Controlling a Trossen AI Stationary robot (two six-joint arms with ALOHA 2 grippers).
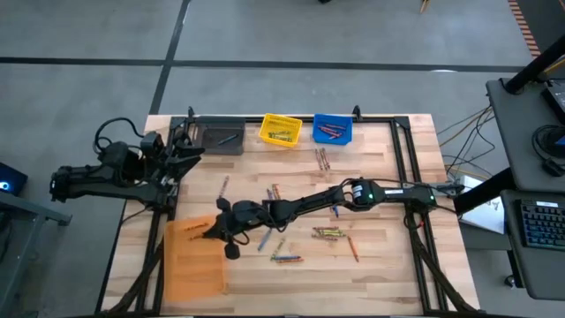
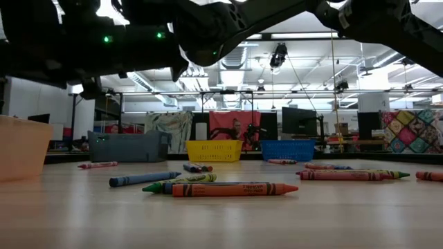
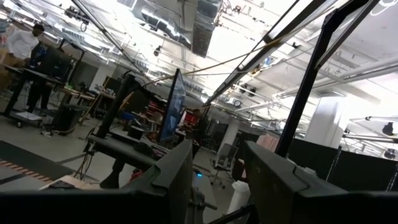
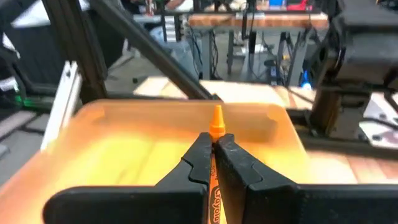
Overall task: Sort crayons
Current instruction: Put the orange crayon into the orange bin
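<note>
Right gripper (image 4: 214,146) pinches an orange crayon (image 4: 216,124) lengthwise, tip pointing over the orange bin (image 4: 124,149) just ahead; left gripper (image 3: 214,180), parted and empty, waits well apart.

You're looking at a table (image 1: 380,265) of pale wood planks, smooth with a soft sheen. The crayons (image 2: 234,189) wear matt paper wrappers over waxy tips. The orange bin (image 4: 124,149) is translucent glossy plastic; the yellow bin (image 1: 281,130) and blue bin (image 1: 333,129) are plastic mesh, the grey bin (image 1: 221,138) matt. The right gripper (image 4: 213,149) fingers are matt black plastic.
</note>
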